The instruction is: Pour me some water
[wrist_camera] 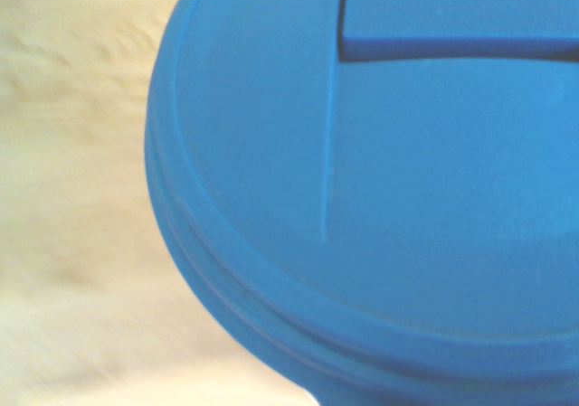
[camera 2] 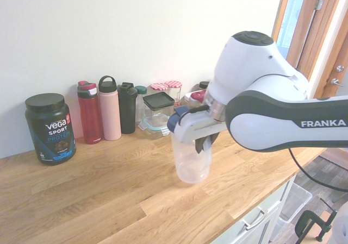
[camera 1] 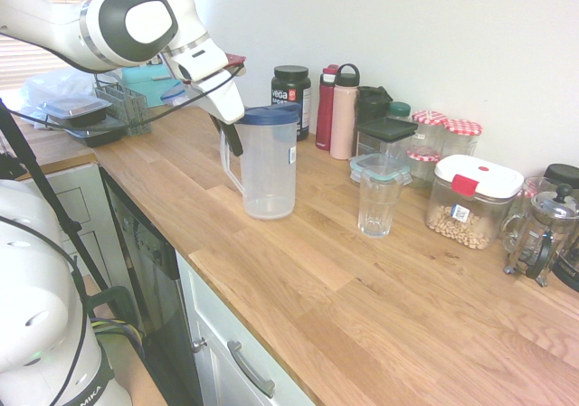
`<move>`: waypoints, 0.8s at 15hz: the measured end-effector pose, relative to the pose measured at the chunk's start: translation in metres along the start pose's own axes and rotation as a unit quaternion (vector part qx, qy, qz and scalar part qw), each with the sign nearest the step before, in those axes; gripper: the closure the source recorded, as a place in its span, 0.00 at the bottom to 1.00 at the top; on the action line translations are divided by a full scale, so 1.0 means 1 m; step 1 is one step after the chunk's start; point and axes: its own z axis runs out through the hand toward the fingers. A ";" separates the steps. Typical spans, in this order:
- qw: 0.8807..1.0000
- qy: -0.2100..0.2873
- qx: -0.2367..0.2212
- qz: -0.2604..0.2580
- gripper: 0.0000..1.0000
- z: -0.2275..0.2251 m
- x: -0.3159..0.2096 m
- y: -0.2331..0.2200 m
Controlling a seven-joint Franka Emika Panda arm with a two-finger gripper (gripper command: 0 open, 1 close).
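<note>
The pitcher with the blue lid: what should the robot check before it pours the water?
1. Pitcher upright on the counter: ok.
2. Blue lid seated on top: ok.
3. Gripper at the handle: ok; firm hold: cannot tell.
4. Glass upright, open side up: ok.
5. Bare counter between pitcher and glass: ok.
6. Water inside the pitcher: cannot tell.

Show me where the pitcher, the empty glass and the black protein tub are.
pitcher (camera 1: 270,175): first exterior view, clear body.
empty glass (camera 1: 377,207): first exterior view, side wall.
black protein tub (camera 2: 51,130): second exterior view, label.
</note>
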 end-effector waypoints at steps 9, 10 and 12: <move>0.997 0.002 0.048 0.056 1.00 0.020 -0.032 -0.084; 0.997 -0.003 0.053 0.052 1.00 0.022 -0.037 -0.091; 0.997 -0.006 0.058 0.042 1.00 0.028 -0.047 -0.105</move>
